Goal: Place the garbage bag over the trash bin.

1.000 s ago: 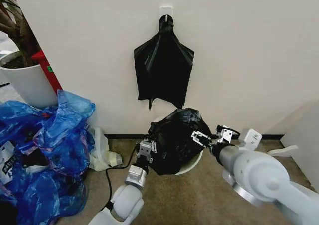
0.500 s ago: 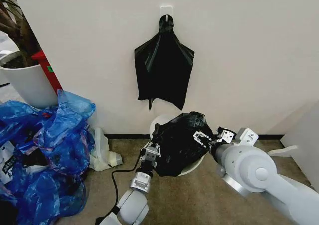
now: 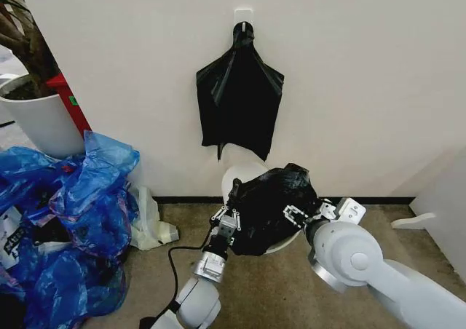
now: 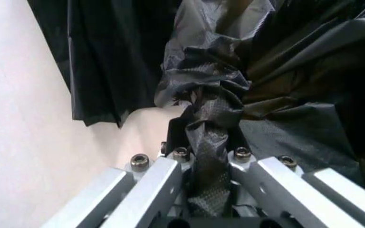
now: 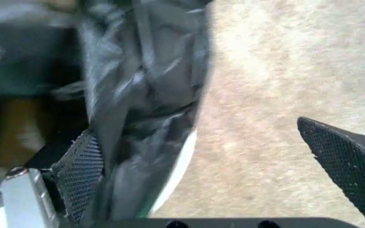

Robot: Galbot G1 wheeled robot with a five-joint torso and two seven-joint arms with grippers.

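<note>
Garbage bag (image 3: 271, 205) has shifted right, baring more trash bin (image 3: 242, 175) rim.

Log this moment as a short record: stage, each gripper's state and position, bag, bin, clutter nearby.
stage: garbage bag draped over trash bin, far rim bare
left gripper: shut on a bunched fold of the garbage bag at the bin's left side
right gripper: open, fingers beside the film at the bin's right side
clutter: hanging black bag on the wall, blue bags on the floor at left, plant pot behind them
</note>
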